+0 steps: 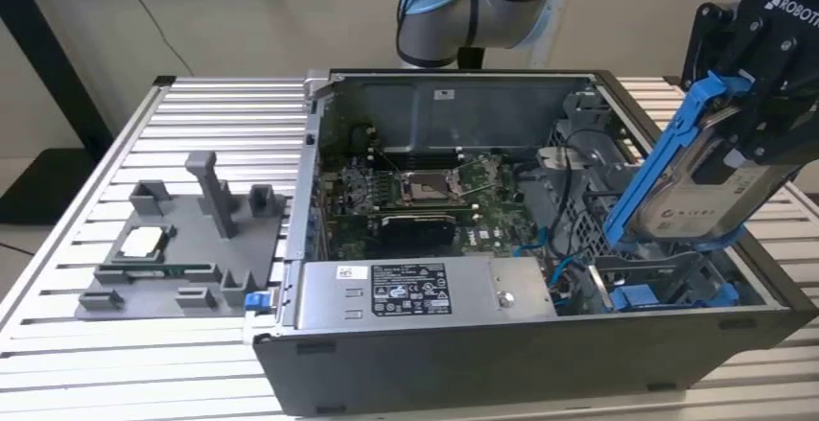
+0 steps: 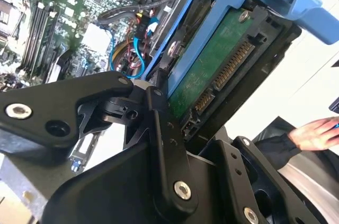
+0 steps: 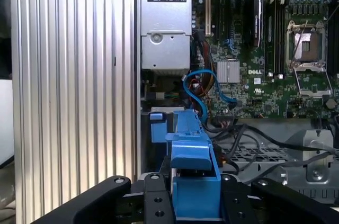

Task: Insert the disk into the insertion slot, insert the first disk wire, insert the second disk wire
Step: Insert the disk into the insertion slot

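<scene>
Black fingers [image 2: 161,128] of the gripper [image 3: 196,200] were found closed against opposite sides of the disk [image 1: 697,191], with its blue carrier clamped firmly between them. In the second wrist view the green circuit-board face of the disk and its row of connector contacts were exposed and turned towards the camera. In the exterior view the disk was held clear of any surface and steeply tilted. Its upper end was raised towards the exterior view's right and its lower end pointed down into the open computer case [image 1: 512,363]. The insertion slot [image 1: 653,282], a grey metal bay with blue fittings at the case's near corner, lay just below that lower end; the disk was not yet seated in it. A loose blue cable [image 3: 198,86] curled beside the motherboard [image 1: 435,200], and the silver power supply [image 1: 409,292] sat along the case's front wall. A grey parts fixture [image 1: 179,248] rested on the slatted table [image 1: 77,344], close beside the case. A person's hand [image 2: 318,131] was noted beyond the disk.
</scene>
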